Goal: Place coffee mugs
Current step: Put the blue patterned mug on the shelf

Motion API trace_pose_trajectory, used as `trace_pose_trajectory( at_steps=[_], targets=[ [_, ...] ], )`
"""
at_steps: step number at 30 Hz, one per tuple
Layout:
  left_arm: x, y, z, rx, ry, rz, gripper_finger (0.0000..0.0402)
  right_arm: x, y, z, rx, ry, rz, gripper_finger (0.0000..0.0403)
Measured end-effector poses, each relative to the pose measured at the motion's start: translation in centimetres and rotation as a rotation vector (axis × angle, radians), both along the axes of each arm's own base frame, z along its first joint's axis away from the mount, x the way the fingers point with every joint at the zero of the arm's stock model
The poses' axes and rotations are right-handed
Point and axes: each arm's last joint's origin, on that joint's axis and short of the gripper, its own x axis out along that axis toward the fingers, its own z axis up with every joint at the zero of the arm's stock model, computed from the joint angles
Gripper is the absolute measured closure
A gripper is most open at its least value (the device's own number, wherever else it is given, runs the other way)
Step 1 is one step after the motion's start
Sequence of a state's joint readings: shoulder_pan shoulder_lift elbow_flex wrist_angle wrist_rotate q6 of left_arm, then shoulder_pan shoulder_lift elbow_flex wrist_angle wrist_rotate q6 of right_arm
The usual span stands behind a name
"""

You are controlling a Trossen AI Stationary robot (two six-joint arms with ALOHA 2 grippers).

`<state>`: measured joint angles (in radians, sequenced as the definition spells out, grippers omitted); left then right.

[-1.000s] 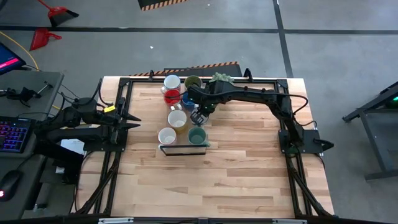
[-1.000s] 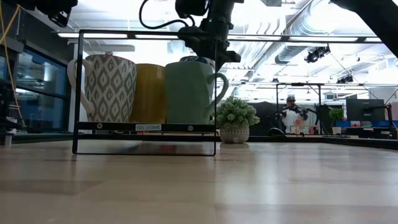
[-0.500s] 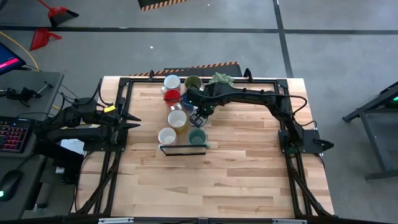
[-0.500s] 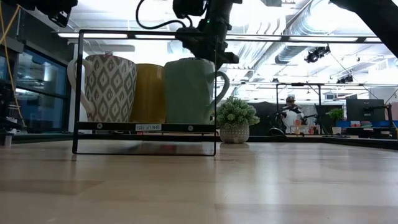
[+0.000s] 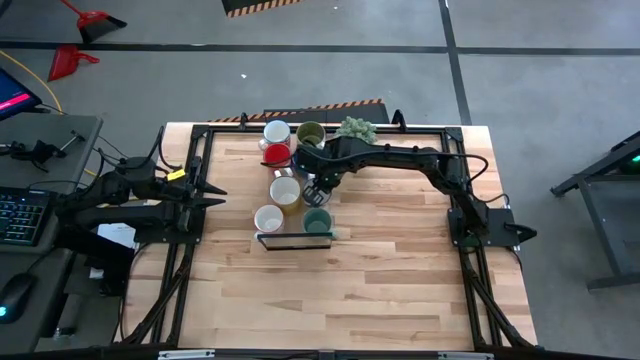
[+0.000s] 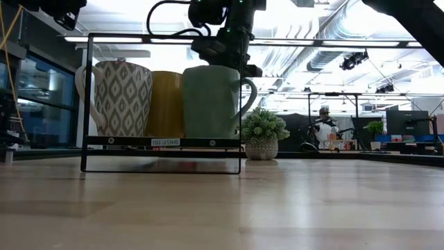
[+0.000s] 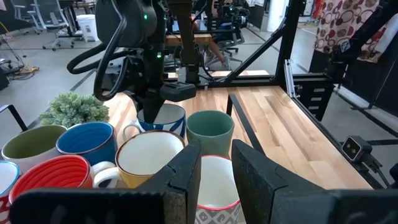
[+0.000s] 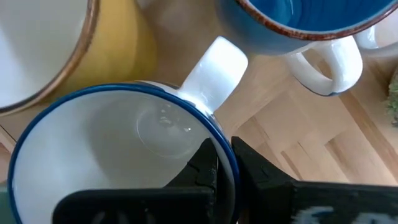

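Nearest you in the low view stands a thin black frame (image 6: 161,142) on the wooden tabletop (image 5: 380,270), and right behind its bar sit a cream patterned mug (image 6: 123,98), a mustard-yellow mug (image 6: 166,104) and a teal mug (image 6: 211,101). Just behind the teal one, your right claw (image 8: 225,163) is pressed together on the rim of a white mug with a blue rim (image 8: 118,155) — one finger inside the rim, one outside. Farther back you have the blue mug (image 7: 87,142), the red mug (image 7: 53,180) and the olive green mug (image 7: 31,144) clustered together, then a white mug (image 5: 276,130) and the small potted plant (image 5: 356,127) at the far edge. Your left claw (image 5: 216,195) waits well off to the left side, fingers slightly spread, holding nothing.
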<state>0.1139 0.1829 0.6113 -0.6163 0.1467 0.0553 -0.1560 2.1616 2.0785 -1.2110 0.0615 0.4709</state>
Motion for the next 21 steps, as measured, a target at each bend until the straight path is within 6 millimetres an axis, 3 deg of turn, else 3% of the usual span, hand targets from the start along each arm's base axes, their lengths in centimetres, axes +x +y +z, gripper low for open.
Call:
trace_pose_trajectory(
  at_steps=[21],
  targets=[
    [0.0, 0.0, 0.0, 0.0, 0.0, 0.0, 0.0323, 0.18, 0.21, -0.24, 0.002, 0.001, 0.004, 0.0403]
  ],
)
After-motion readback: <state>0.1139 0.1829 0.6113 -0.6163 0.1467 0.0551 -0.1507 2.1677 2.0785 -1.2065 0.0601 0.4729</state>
